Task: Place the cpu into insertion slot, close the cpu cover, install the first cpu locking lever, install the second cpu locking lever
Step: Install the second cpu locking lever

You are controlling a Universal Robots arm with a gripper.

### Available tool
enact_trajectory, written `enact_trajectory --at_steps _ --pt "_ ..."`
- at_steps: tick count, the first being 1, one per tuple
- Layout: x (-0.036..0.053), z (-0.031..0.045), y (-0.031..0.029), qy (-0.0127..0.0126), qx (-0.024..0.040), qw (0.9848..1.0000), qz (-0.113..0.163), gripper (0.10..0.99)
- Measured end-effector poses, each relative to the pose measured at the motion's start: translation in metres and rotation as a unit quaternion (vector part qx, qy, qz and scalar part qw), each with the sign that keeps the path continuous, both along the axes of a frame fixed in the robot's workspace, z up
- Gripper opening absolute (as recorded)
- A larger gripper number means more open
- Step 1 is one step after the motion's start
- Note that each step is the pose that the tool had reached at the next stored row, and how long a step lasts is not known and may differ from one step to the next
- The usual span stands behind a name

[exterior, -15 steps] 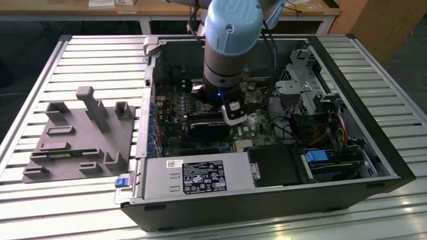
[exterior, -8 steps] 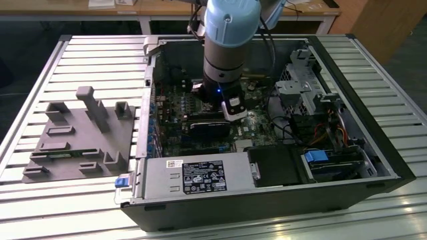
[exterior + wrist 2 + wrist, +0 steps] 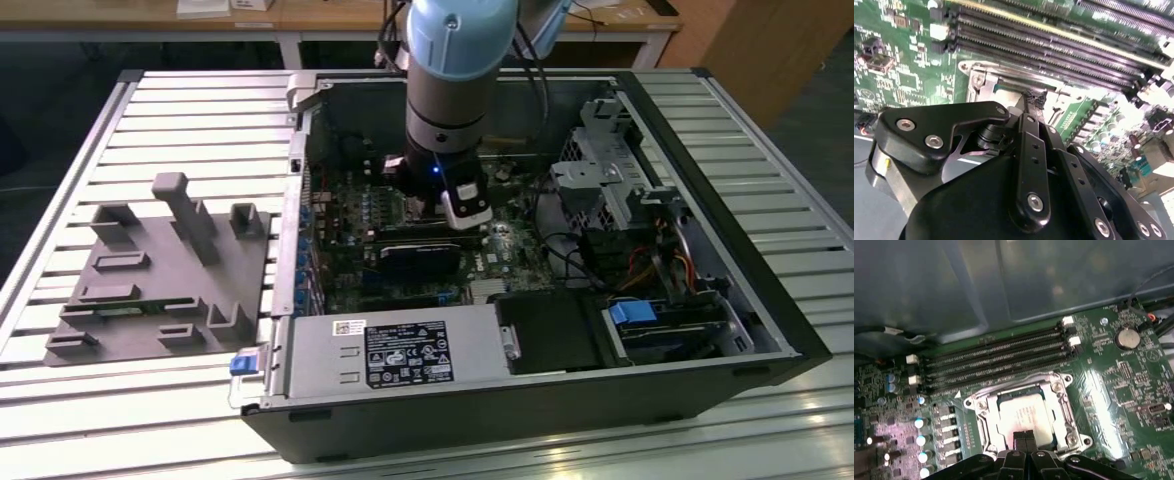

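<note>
My fingers (image 3: 1024,440) are pressed together, tips touching the cpu (image 3: 1024,416) seated in the insertion slot (image 3: 985,426), cpu cover (image 3: 1066,412) down around it.

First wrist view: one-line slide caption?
Gripper poised at the edge of the cpu seated in the insertion slot, below the memory slots.

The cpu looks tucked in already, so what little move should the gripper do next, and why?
Probably a gentle push straight down. The cpu lies in the insertion slot with the cpu cover framing it, and the gripper, fingertips together, sits at the cover's edge. A small press would likely seat the cover flat.
</note>
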State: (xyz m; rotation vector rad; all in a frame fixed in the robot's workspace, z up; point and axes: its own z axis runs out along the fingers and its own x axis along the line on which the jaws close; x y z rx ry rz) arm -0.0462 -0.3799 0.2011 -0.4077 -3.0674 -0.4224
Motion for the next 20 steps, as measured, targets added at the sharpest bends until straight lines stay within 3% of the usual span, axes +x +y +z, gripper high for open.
enact_trajectory --at_steps 7,11,13,15,20 --pt "0.0001 0.0061 0.0095 0.0000 -0.0034 1.0000 0.000 0.102" --pt "0.0017 0.0069 0.0113 0.0017 -0.0288 0.9996 0.000 0.102" --pt "0.0033 0.0070 0.0123 0.0025 -0.0386 0.9993 0.000 0.102" --pt "0.0044 0.0070 0.0151 0.0028 -0.0437 0.9990 0.000 0.102" --pt "0.0063 0.0070 0.0272 0.0029 -0.0497 0.9988 0.000 0.102"
